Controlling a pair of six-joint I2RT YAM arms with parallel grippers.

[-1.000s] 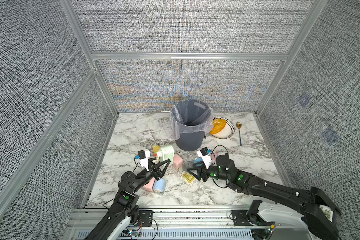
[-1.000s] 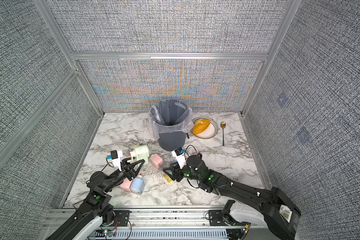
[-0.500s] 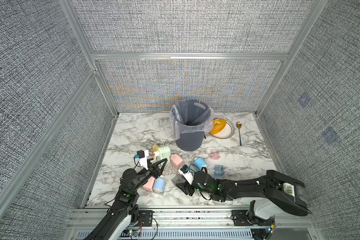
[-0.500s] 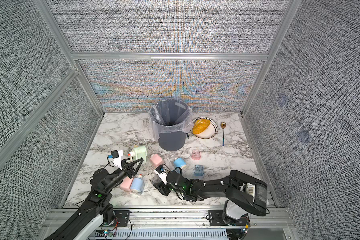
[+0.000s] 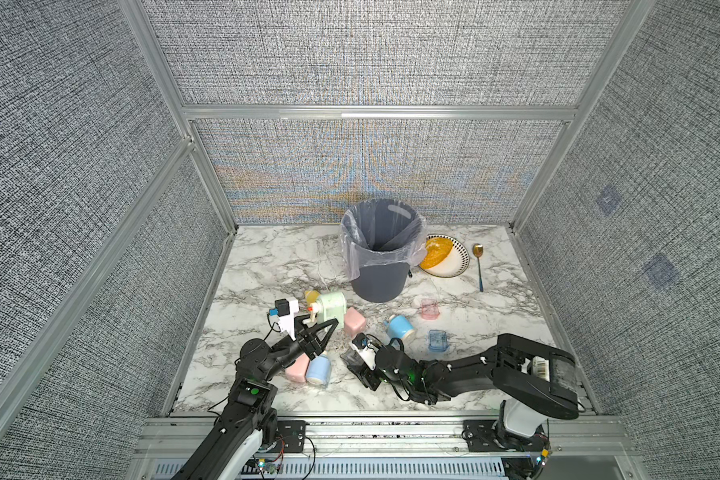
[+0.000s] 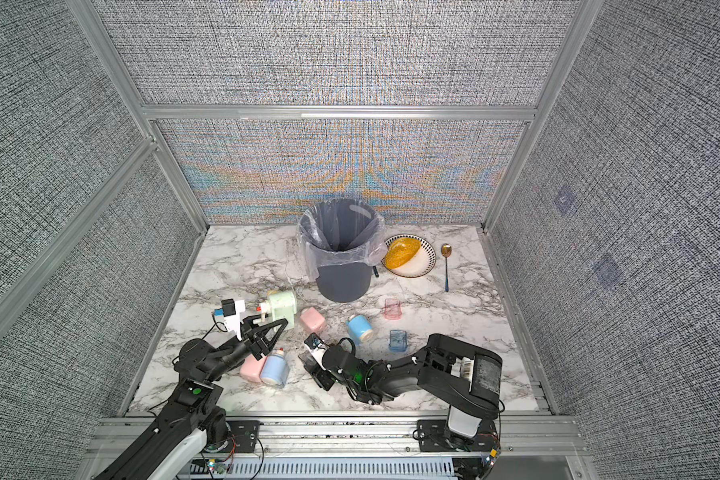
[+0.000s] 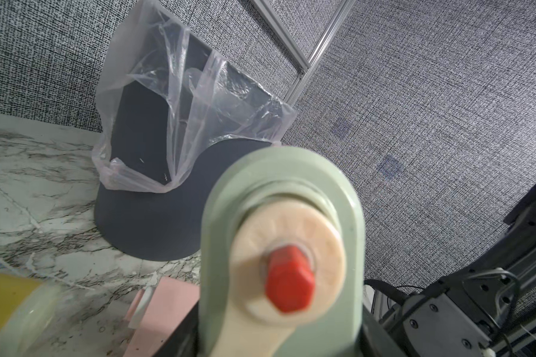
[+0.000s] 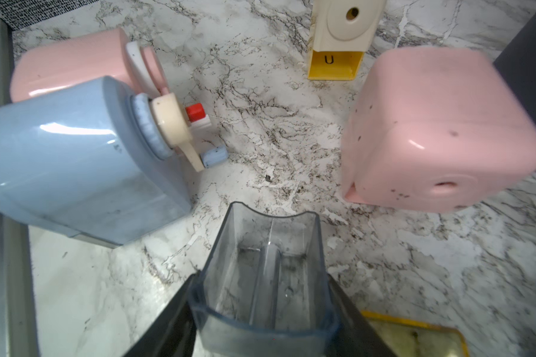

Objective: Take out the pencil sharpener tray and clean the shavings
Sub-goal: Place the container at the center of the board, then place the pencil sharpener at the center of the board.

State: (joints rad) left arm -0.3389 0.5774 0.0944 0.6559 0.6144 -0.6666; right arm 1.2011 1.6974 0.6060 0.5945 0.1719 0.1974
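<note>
The right gripper is clamped on the clear sharpener tray, low near the front of the table and well apart from the lined bin. It shows grey smears but no shavings, so the emptying seems done. Next it must be set down or slid squarely into its sharpener. The left gripper grips the green sharpener.

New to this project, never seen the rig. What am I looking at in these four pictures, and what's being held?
Two robot arms with pincer grippers work on a marble table. Both top views look down from overhead; the other two come from cameras on each wrist. On the table: a lined bin, a plate, a spoon, and pastel crank sharpeners with loose trays. The left gripper grips the green sharpener; the right gripper holds a clear tray, smudged but nearly empty.
</note>
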